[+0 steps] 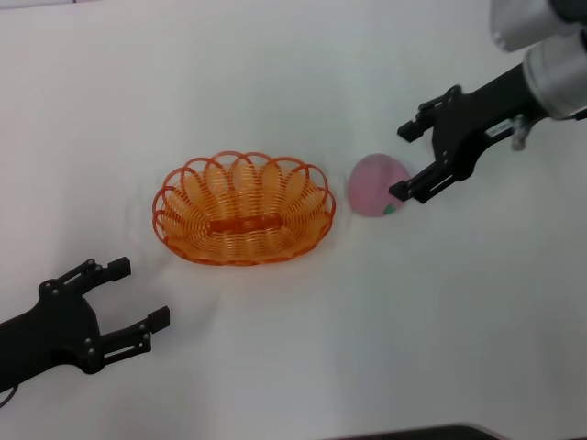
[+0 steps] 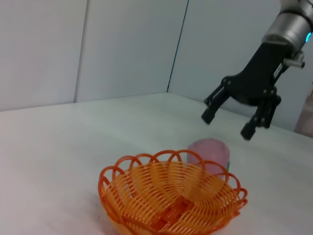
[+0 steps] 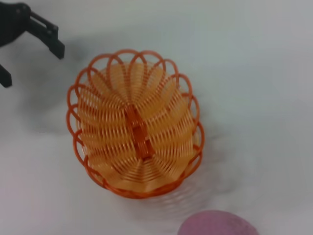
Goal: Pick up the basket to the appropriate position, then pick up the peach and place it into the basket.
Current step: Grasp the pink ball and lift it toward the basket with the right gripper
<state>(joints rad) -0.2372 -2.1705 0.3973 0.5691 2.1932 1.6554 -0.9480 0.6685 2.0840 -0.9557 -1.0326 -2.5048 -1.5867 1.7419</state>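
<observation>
Right end effector (image 1: 410,158) agape above peach (image 1: 375,186)

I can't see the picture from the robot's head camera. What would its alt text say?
A robot's open right hand reaches over a pale pink peach lying on a white table, just right of an empty orange wire basket. Its open left hand waits near the bottom left corner, apart from the basket.

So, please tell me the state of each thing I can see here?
basket: upright on the table, empty, not held.
peach: on the table beside the basket, not gripped.
right gripper: open, over the peach.
left gripper: open, empty, away from the basket.
</observation>
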